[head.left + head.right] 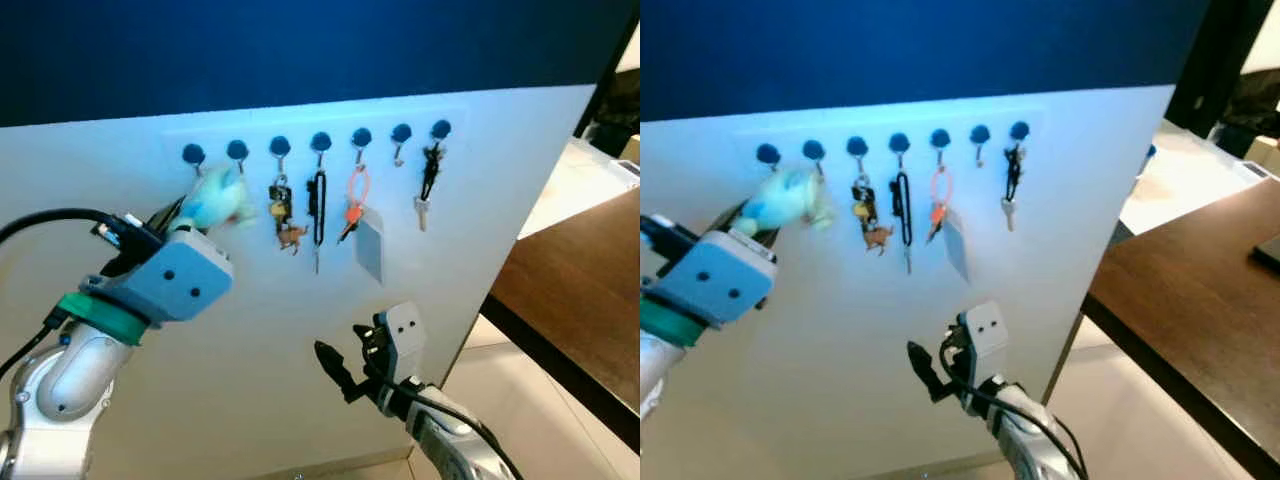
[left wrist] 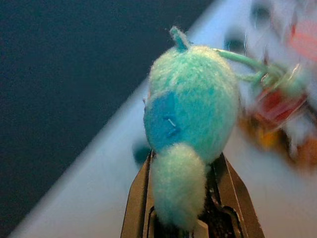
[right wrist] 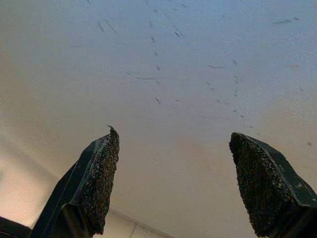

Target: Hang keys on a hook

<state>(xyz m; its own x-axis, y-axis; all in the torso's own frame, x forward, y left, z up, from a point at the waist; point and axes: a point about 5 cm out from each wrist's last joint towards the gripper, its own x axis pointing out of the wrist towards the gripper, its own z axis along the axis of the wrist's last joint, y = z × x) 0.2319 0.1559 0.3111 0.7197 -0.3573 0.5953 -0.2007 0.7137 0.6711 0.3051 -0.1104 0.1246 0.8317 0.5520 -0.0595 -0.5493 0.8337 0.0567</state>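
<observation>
We are holding the fluffy keychain [image 2: 190, 119] clamped in our left gripper [image 2: 184, 198] near the hooks [image 1: 237, 151]; hanging is remaining. Our right gripper [image 3: 173, 183] is idling with fingers apart.

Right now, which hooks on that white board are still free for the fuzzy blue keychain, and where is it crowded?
The two leftmost hooks look bare, right by the fuzzy blue keychain held in the left gripper. The sixth hook also looks free. The third to fifth hooks are crowded with keys, and the last hook holds a dark key.
</observation>
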